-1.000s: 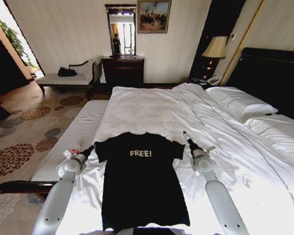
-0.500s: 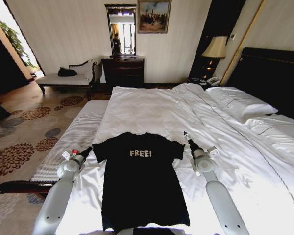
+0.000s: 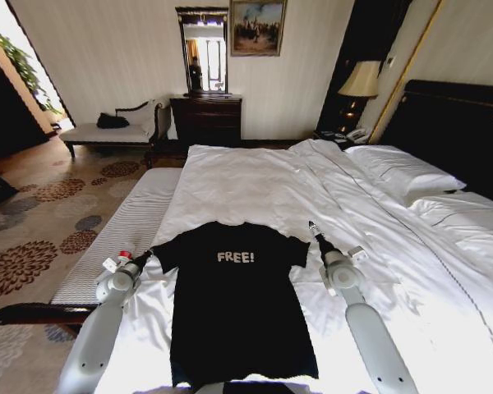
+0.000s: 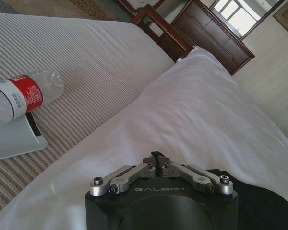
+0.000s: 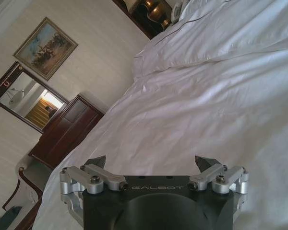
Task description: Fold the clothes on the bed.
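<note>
Left sleeve getting tugged outward

Left end effector (image 3: pixel 140 257) clamped on the T-shirt (image 3: pixel 234 300) sleeve, sliding toward the bed (image 3: pixel 255 176) edge — flattening before folding. Right end effector (image 3: pixel 313 226) open, just beside the other sleeve.

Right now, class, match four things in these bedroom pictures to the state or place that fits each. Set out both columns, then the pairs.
Things:
1. left gripper
2. right gripper
3. T-shirt
4. bottle

States:
A. lying on the striped bench
B. spread flat on the white duvet
C. shut at the left sleeve
D. open over bare bedding

Pairs: 1-C, 2-D, 3-B, 4-A
</note>
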Robot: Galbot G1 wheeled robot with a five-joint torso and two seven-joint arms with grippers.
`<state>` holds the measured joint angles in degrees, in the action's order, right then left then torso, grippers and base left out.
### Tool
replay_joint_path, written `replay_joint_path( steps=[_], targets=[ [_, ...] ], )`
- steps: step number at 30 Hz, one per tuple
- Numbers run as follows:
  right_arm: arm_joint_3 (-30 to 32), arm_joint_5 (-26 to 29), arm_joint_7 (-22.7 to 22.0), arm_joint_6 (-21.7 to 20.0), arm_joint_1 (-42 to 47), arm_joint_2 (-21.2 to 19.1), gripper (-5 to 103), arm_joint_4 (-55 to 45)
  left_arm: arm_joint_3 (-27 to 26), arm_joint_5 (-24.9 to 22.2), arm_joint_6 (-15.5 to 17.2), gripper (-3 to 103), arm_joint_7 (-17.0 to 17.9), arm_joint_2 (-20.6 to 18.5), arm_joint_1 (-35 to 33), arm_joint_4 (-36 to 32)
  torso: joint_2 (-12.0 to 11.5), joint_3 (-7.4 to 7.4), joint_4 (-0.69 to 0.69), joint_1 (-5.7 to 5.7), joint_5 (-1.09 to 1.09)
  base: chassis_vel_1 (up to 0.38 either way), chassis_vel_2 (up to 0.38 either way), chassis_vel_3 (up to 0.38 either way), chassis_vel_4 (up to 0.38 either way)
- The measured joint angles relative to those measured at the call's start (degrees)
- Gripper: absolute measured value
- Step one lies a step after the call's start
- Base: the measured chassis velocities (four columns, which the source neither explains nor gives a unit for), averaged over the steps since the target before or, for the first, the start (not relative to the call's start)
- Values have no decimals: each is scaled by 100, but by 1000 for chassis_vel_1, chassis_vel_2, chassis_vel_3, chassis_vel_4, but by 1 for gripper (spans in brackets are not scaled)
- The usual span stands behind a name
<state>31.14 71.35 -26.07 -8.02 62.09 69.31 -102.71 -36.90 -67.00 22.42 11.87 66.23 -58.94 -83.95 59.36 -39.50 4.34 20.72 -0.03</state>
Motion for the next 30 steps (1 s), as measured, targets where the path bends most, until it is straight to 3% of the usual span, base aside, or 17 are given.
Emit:
replay_joint_path(
  steps=[4,10,16,18,22,24,27,29,30],
  targets=[
    [7,0,0,0,1,-14,100,0,-48,15,-34,-2,94,0,-43,-1,0,0,0,0,-1,0,0,0,0],
    [6,26,-16,0,3,-8,100,9,-289,19,-81,24,230,11,-226,-201,0,0,-1,0,0,0,0,0,0],
    [-16,196,-52,-50,-23,-11,100,97,-661,-13,-129,40,342,103,-484,-566,0,0,-2,0,0,0,0,0,0],
    [61,728,-178,-180,-60,-41,100,188,-941,-251,-120,51,492,164,-644,-1042,0,0,-3,0,0,0,0,0,0],
    [153,961,-248,-219,-75,-70,100,326,-1134,-398,-74,67,565,187,-928,-1729,0,0,4,0,-1,0,0,0,0],
    [171,1093,-250,-256,-138,-95,100,474,-1267,-290,-74,72,395,145,-1310,-2403,0,0,-4,0,1,0,0,0,0],
    [195,1206,-248,-311,-179,-106,100,584,-1333,-140,-93,84,126,79,-1520,-2816,1,0,-4,0,1,0,0,0,0],
    [164,1324,-149,-428,-311,-129,100,843,-1475,-10,-92,95,-88,29,-1769,-3469,1,0,-1,-1,0,0,0,0,0],
    [141,1326,-85,-456,-347,-145,100,937,-1507,-9,-80,95,-98,28,-1821,-3656,1,0,-2,-1,0,0,0,0,0]
  ],
)
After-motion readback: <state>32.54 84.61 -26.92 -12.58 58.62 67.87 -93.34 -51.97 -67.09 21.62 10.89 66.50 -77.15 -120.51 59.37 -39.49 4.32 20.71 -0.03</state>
